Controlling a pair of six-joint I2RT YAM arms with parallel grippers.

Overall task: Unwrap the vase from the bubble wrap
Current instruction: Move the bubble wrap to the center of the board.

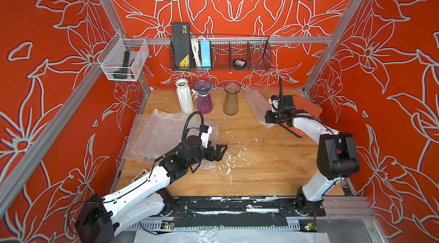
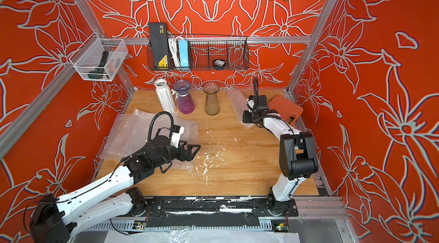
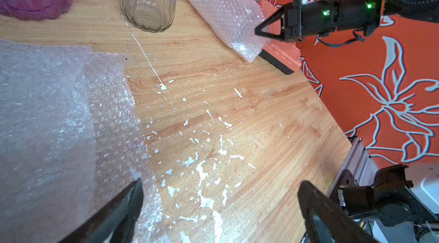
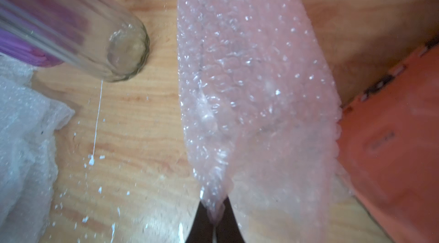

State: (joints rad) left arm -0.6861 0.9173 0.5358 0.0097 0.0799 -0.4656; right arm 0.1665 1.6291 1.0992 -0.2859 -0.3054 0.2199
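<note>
Three bare vases stand upright at the back: a white ribbed vase [image 1: 184, 95], a purple glass vase [image 1: 203, 97] and a clear amber vase [image 1: 231, 98] [image 4: 123, 47]. One bubble wrap sheet [image 1: 257, 106] [image 4: 249, 75] is held up at the back right, beside an orange case. My right gripper [image 1: 268, 118] [image 4: 215, 208] is shut on that sheet's near corner. More bubble wrap [image 1: 154, 135] [image 3: 59, 123] lies spread on the left. My left gripper [image 1: 222, 150] [image 3: 221, 184] hovers open at its right edge, over bare wood, holding nothing.
The orange case [image 1: 308, 106] [image 4: 392, 146] lies at the table's right edge. White paint flecks [image 3: 202, 173] mark the wooden table [image 1: 261, 170]. A wire basket [image 1: 221, 56] and a clear bin [image 1: 123, 61] hang on the back frame.
</note>
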